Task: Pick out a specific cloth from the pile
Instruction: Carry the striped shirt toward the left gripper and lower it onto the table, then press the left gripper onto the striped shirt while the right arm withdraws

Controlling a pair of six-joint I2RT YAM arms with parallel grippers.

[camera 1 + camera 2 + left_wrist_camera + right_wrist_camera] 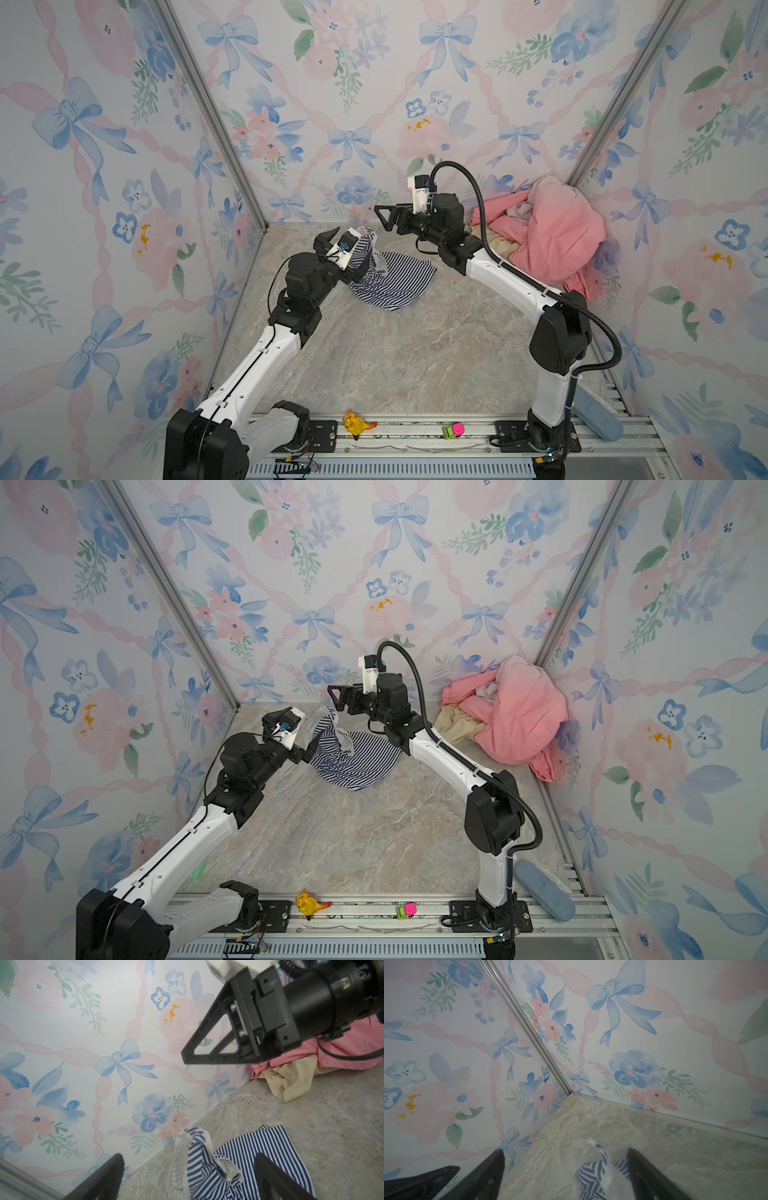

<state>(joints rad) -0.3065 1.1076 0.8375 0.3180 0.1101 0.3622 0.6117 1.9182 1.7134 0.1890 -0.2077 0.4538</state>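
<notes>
Nearest the camera, a metal rail [415, 441] runs along the near edge of the worktop [395, 365]. On it rest a small yellow toy [357, 424] and a pink-and-green block [454, 430], with both arm bases mounted alongside. A blue-grey oblong item [596, 415] lies at the near right.

The cloth [395, 278], striped navy and white, lies crumpled on the worktop at the far middle, clear of the pile [552, 232]. The pile sits in the far right corner: a large pink garment, a cream-yellow cloth [494, 245] at its left foot and a pale piece [519, 210] on top. The right forearm crosses between cloth and pile.

The left gripper [189, 1156] is raised at the left edge of the cloth. In the left wrist view its fingers [108, 1176] stand wide apart. The cloth's white-edged folds lie loose between them, closer to one finger, and nothing is clamped.

The right gripper [382, 216] is held above the far end of the cloth and points left. A raised fold of the cloth stands beside the left gripper in both top views. In the right wrist view its fingers [645, 1172] are wide apart. A blurred striped fold [591, 1178] sits between them, nearer one finger. Whether it touches that finger cannot be told. The fingers do not close on it.
</notes>
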